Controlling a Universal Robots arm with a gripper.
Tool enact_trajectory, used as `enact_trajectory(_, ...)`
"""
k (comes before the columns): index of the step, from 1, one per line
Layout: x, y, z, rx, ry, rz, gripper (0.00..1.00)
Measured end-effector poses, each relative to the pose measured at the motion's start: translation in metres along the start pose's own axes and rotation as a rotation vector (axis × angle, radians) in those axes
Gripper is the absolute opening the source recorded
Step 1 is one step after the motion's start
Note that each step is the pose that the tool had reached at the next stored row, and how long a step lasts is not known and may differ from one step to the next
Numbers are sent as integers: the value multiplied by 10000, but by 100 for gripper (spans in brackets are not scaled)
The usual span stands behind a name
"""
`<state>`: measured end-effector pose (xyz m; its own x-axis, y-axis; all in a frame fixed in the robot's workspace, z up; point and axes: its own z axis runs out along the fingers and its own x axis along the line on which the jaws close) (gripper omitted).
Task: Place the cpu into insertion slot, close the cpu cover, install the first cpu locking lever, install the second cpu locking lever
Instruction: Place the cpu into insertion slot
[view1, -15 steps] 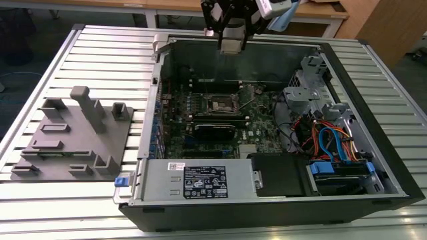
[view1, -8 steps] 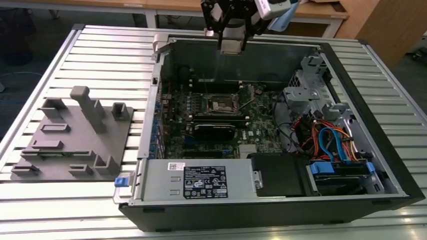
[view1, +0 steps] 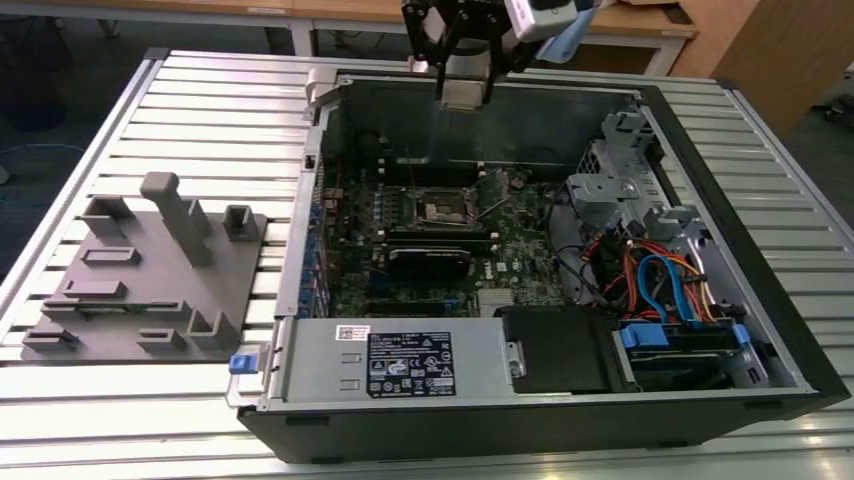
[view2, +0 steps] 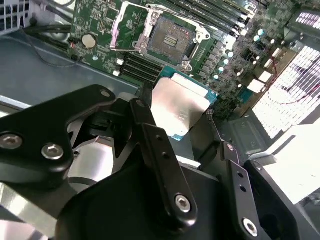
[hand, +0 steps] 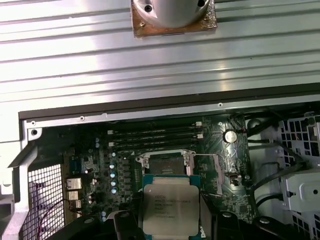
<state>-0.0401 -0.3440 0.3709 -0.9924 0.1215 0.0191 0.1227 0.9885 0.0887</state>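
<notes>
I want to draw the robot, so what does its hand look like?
The gripper is black, built from flat jointed bars dotted with round silver screws. Its two fingers are long, narrow and black. Shiny silver metal shows behind the bars.

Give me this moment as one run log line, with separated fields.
gripper: shut on cpu | cpu: held above open case, not inserted | insertion slot: uncovered, empty

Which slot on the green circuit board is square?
The insertion slot, a dark square socket with a silver metal rim; the black memory slots beside it are long and narrow. The gripper holds the flat silver cpu.
</notes>
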Motion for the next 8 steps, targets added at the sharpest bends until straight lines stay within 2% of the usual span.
enact_trajectory(4,0,0,14,-9,-53,594,54)
enact_trajectory(8,1,1,22,-15,-88,1005,54)
